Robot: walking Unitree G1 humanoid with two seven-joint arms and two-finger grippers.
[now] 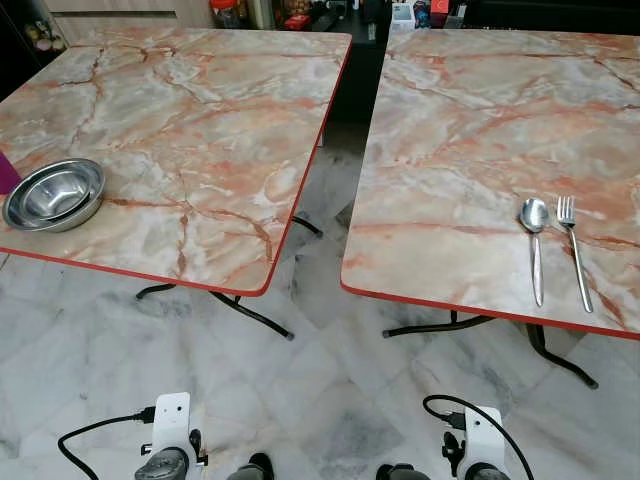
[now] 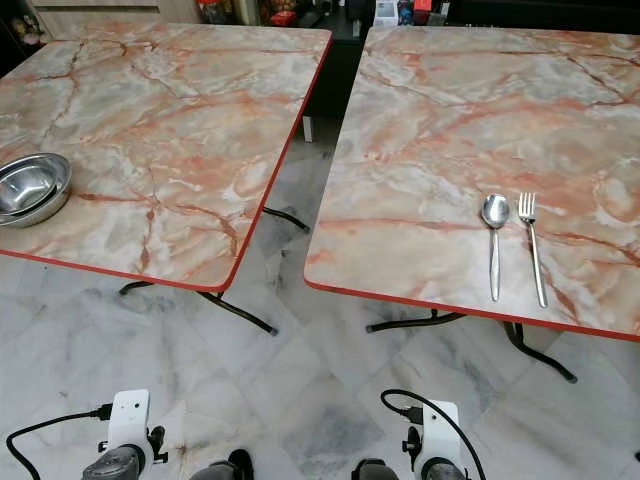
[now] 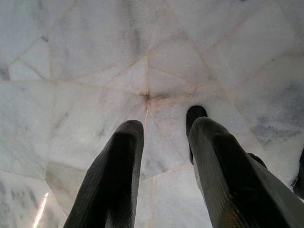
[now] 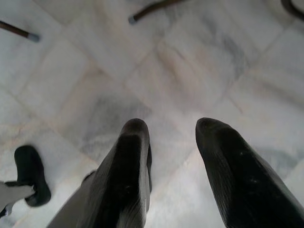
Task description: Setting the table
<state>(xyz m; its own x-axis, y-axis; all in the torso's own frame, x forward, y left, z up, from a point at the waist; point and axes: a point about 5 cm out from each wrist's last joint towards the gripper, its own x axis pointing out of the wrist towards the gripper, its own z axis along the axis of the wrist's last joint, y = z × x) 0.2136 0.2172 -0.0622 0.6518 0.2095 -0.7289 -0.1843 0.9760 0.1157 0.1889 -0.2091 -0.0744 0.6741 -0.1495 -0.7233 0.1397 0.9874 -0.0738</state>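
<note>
A steel spoon (image 1: 535, 243) and a steel fork (image 1: 572, 245) lie side by side near the front edge of the right marble table (image 1: 470, 130). Two nested steel bowls (image 1: 55, 194) sit at the front left corner of the left marble table (image 1: 190, 120). Both arms hang low over the floor in front of the tables. My left gripper (image 3: 161, 130) is open, pointing down at the floor tiles with nothing between its fingers. My right gripper (image 4: 172, 129) is open too, also over bare floor.
A gap of marble floor (image 1: 320, 300) runs between the two tables, crossed by their black metal legs (image 1: 250, 312). Jars and clutter (image 1: 290, 12) stand on a counter beyond the tables. A purple object (image 1: 6, 172) sits at the left edge beside the bowls.
</note>
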